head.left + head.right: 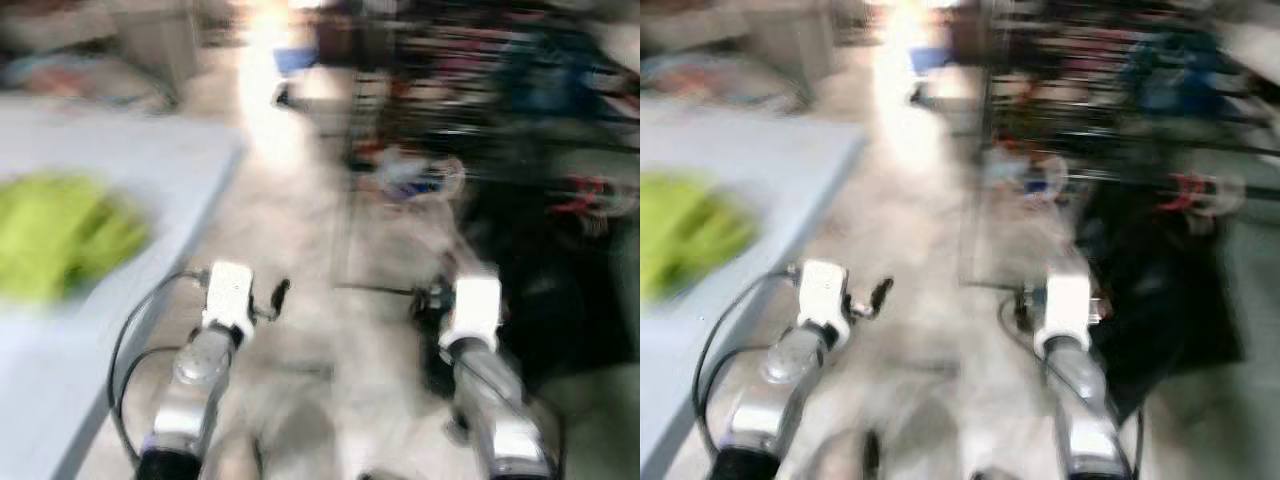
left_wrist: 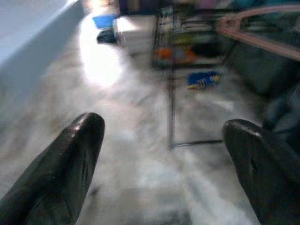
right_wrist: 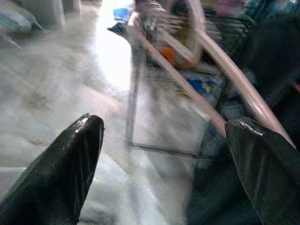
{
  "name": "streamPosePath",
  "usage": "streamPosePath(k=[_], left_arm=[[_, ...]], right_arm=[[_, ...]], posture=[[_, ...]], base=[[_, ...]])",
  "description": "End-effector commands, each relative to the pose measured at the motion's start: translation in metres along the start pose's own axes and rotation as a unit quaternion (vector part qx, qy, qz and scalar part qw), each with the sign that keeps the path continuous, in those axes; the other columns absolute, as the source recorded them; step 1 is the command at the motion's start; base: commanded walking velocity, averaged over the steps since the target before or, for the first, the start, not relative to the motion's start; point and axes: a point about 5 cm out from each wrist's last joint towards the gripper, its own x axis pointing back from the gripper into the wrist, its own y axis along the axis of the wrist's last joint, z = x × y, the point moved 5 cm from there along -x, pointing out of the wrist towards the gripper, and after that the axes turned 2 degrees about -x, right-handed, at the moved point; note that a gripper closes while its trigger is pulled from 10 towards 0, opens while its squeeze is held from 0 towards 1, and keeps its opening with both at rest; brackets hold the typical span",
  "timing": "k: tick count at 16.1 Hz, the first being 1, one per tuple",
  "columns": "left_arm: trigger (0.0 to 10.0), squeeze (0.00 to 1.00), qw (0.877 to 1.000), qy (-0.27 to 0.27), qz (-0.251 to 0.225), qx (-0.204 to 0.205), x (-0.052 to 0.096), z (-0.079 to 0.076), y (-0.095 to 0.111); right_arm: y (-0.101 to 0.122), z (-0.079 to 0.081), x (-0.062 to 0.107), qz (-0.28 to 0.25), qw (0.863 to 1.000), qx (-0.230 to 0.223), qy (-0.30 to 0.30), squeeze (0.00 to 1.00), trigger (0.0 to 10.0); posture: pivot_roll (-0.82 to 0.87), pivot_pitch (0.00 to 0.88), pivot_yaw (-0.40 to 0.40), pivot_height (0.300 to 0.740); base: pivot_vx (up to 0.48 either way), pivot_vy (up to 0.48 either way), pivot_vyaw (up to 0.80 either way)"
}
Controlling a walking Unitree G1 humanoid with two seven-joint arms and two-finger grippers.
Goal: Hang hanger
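Right tool [image 3: 164, 164] fingers wide apart, pink hanger [image 3: 220, 84] just ahead; left tool [image 2: 164, 168] wide too.

table [image 1: 150, 160] left, rack [image 1: 480, 90] right, floor [image 1: 290, 250] between.

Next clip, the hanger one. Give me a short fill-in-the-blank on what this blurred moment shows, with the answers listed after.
1. The bunched cloth on the pale table at the robot's left is ____ in colour.
2. In the left wrist view, the left claw has its two black fingers spread ____.
3. The pink hanger lies beyond the ____ claw, by the wire rack.
4. The garment hanging at the robot's right is ____.

Missing words: green; open; right; black
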Motion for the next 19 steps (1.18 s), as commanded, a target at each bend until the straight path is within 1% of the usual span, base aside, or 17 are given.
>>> streamPosePath(k=[1, 4, 11, 17, 18, 19], left_arm=[[10.0, 0.0, 1.0, -0.006, 0.0, -0.007, -0.0021, -0.0014, 0.0024], [10.0, 0.0, 1.0, -0.005, -0.001, -0.008, -0.0045, -0.001, 0.004], [10.0, 0.0, 1.0, -0.004, -0.004, -0.009, -0.0065, -0.0011, 0.0059], [10.0, 0.0, 1.0, -0.003, 0.0, -0.012, -0.0062, 0.0002, 0.0047], [10.0, 0.0, 1.0, -0.004, -0.001, -0.012, -0.0062, 0.0002, 0.0049], [10.0, 0.0, 1.0, -0.004, -0.006, -0.003, -0.006, -0.0002, 0.0059]], right_arm=[[-0.0013, -0.002, 0.0034, 0.001, 1.0, -0.003, -0.009, 0.0, 10.0], [0.0055, -0.0036, -0.0016, -0.009, 1.0, 0.005, -0.027, 0.0, 10.0], [0.0062, -0.0042, -0.0052, -0.008, 0.999, 0.014, -0.039, 0.0, 10.0], [0.0013, -0.0072, -0.0038, 0.0, 0.999, 0.018, -0.047, 0.0, 10.0], [0.0016, -0.0079, -0.0035, -0.001, 0.999, 0.02, -0.049, 0.0, 10.0], [0.001, -0.0094, -0.0031, -0.001, 0.998, 0.021, -0.051, 0.0, 10.0]], posture=[[0.03, 0.0, -0.007, 0.74], [0.03, 0.0, -0.008, 0.74], [0.04, 0.0, -0.012, 0.74], [0.04, 0.0, -0.011, 0.74], [0.04, 0.0, -0.011, 0.74], [0.04, 0.0, -0.011, 0.74]], base=[[-0.33, 0.0, 0.0], [-0.323, 0.0, 0.0], [-0.283, 0.0, 0.0], [-0.264, 0.0, 0.0], [0.0, 0.0, 0.0], [0.0, 0.0, 0.0]])
